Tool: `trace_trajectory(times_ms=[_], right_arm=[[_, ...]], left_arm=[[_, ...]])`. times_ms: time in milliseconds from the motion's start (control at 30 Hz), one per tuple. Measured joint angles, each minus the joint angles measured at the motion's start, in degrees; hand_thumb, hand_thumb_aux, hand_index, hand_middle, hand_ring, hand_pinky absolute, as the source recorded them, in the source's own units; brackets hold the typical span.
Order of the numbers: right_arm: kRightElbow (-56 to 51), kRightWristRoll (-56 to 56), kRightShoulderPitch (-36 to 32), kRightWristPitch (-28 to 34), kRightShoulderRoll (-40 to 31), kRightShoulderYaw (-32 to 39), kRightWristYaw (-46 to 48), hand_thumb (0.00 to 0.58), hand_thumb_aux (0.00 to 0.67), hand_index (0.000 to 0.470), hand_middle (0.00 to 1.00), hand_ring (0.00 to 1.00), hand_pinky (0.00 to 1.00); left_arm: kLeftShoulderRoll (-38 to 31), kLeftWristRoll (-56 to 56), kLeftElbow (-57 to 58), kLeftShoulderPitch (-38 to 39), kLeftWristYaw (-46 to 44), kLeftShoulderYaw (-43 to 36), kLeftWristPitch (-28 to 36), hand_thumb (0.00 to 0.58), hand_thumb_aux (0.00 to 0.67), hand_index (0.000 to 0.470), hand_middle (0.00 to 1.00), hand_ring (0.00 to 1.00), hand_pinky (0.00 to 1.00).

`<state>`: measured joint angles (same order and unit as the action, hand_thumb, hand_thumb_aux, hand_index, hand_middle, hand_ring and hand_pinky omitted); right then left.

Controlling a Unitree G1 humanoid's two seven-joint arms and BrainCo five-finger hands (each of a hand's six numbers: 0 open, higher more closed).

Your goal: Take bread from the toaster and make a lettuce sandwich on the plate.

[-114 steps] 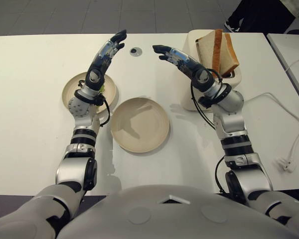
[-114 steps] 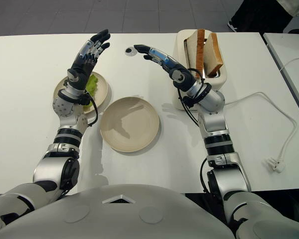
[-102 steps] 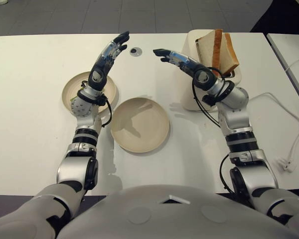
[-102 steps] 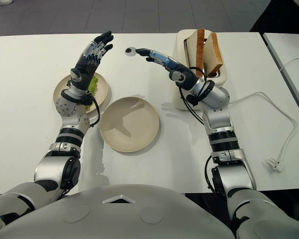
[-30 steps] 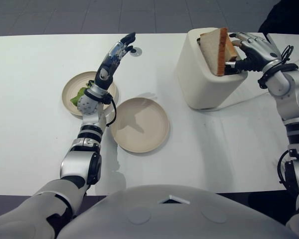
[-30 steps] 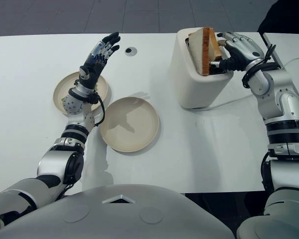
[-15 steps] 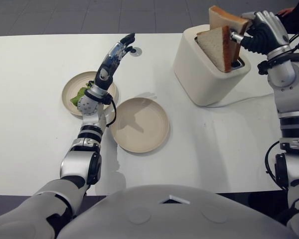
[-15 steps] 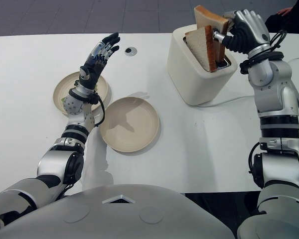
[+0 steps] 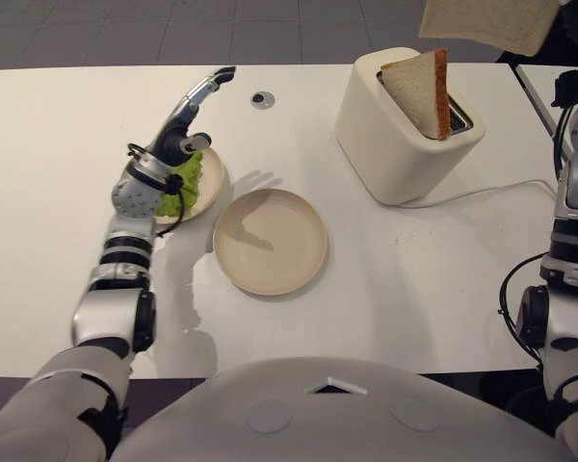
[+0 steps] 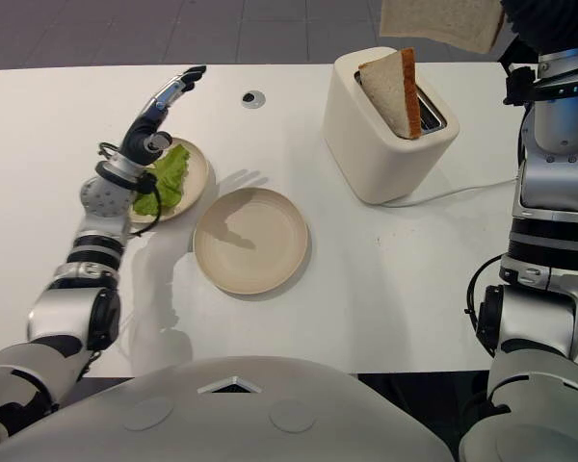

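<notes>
White table (image 9: 39,192) carries the toaster (image 9: 385,144) far right with one bread slice (image 9: 419,91) standing in its slot, the empty plate (image 9: 270,241) at centre, and a smaller plate (image 9: 210,178) of lettuce (image 9: 181,183) just left of it. Right hand (image 10: 549,21) grips a second slice (image 9: 486,21) high above the toaster. Left hand (image 9: 186,117) is empty, fingers straight, raised over the lettuce.

Bread slices: two, a raised slice (image 9: 486,21) and a slotted slice (image 9: 419,91). Toaster (image 9: 385,144): one. Plates: two, an empty plate (image 9: 270,241) and a lettuce plate (image 9: 216,178). Lettuce (image 9: 183,178): one portion.
</notes>
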<state>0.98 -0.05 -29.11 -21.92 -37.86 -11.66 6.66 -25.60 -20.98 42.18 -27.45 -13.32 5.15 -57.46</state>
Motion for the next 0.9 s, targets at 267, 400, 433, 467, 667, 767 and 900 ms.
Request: trace_trajectory(times_ms=[267, 400, 433, 467, 667, 767, 900], right_arm=[[10.7, 13.2, 5.5, 7.9, 5.5, 7.2, 12.9, 0.58, 0.67, 0.47, 1.0, 1.0, 1.0], [9.4, 13.1, 9.2, 11.8, 10.5, 18.2, 20.1, 0.58, 0.67, 0.47, 1.0, 1.0, 1.0], [7.4, 11.8, 9.9, 12.2, 12.0, 21.2, 21.6, 0.58, 0.67, 0.47, 1.0, 1.0, 1.0], [4.8, 10.2, 10.3, 12.3, 13.2, 23.7, 22.8, 0.58, 0.67, 0.47, 1.0, 1.0, 1.0], [-8.0, 0.2, 11.8, 11.8, 16.1, 33.8, 27.8, 0.58, 0.67, 0.47, 1.0, 1.0, 1.0], [-13.8, -2.4, 12.2, 10.9, 16.0, 34.8, 29.3, 0.58, 0.67, 0.47, 1.0, 1.0, 1.0], [-16.9, -4.5, 11.8, 9.0, 16.5, 34.9, 29.9, 0.58, 0.67, 0.47, 1.0, 1.0, 1.0]], left_arm=[[-13.9, -16.2, -5.6, 8.6, 6.9, -4.9, 16.4, 0.0, 0.0, 0.0, 0.0, 0.0, 0.0], [-15.6, -18.0, -4.3, 9.6, 6.4, -8.6, 22.6, 0.0, 0.0, 0.0, 0.0, 0.0, 0.0], [-15.8, -18.8, -3.1, 9.5, 6.6, -9.7, 24.3, 0.0, 0.0, 0.0, 0.0, 0.0, 0.0], [-16.0, -19.4, -1.7, 9.2, 6.9, -10.6, 25.8, 0.255, 0.168, 0.118, 0.0, 0.0, 0.0], [-16.3, -20.5, -1.2, 7.4, 8.4, -15.0, 27.9, 0.575, 0.607, 0.426, 0.0, 0.0, 0.0], [-16.2, -20.5, -1.4, 6.9, 8.5, -16.8, 29.2, 0.58, 0.67, 0.47, 0.0, 0.0, 0.0], [-16.2, -20.5, -2.0, 6.0, 7.9, -19.1, 30.1, 0.58, 0.67, 0.47, 0.0, 0.0, 0.0]])
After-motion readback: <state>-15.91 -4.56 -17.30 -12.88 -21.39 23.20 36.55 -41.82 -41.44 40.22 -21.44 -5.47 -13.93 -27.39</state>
